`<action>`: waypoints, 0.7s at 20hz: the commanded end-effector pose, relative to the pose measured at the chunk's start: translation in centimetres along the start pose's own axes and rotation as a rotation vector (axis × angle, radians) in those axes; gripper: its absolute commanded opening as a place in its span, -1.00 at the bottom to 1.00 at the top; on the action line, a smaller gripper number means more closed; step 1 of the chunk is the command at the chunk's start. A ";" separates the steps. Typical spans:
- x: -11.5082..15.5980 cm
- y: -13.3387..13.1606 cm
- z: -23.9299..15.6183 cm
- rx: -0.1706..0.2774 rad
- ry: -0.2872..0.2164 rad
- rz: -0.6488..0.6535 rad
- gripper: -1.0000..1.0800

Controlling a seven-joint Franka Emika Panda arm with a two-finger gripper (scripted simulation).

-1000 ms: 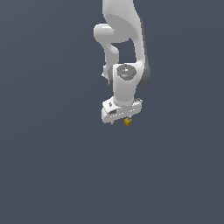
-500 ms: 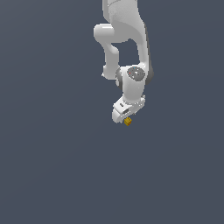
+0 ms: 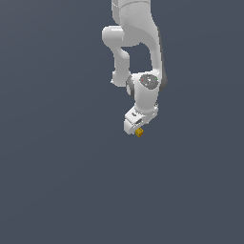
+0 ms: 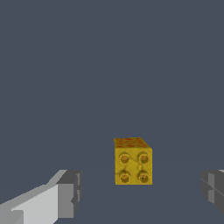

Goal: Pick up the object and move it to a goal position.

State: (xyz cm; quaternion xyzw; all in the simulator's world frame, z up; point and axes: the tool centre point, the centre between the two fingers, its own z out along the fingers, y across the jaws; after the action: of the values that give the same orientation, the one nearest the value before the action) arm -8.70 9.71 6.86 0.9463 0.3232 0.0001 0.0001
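The object is a tiny yellow-orange cube (image 3: 139, 132) with round marks on its side. It sits on the dark grey floor just under the white arm's hand. My gripper (image 3: 135, 129) is still above the cube, short of it. In the wrist view the cube (image 4: 133, 162) lies between my two grey fingertips (image 4: 68, 192), with a clear gap on each side. The gripper (image 4: 141, 190) is open and touches nothing.
The white arm (image 3: 138, 52) comes down from the upper edge of the exterior view. The plain dark grey floor (image 3: 57, 181) lies all around the cube.
The wrist has turned about its axis and the hand has shifted slightly toward the exterior view's right. The cube has stayed where it was.
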 end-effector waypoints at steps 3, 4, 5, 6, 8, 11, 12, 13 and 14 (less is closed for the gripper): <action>-0.1 -0.1 1.5 0.000 -0.001 -0.003 0.92; -0.1 -0.1 2.0 0.000 0.000 -0.003 0.92; -0.1 -0.1 2.5 0.000 0.000 -0.004 0.92; -0.1 -0.1 3.0 0.000 0.000 -0.005 0.92; -0.1 -0.2 3.7 0.000 0.000 -0.006 0.92; -0.1 -0.2 4.4 0.000 0.000 -0.007 0.92; -0.1 -0.1 4.6 0.000 0.000 -0.007 0.92; -0.1 -0.1 4.6 0.000 0.000 -0.007 0.92; -0.1 -0.1 4.7 0.000 0.000 -0.007 0.92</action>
State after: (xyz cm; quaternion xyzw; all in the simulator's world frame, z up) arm -8.90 9.77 2.32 0.9452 0.3264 -0.0006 -0.0001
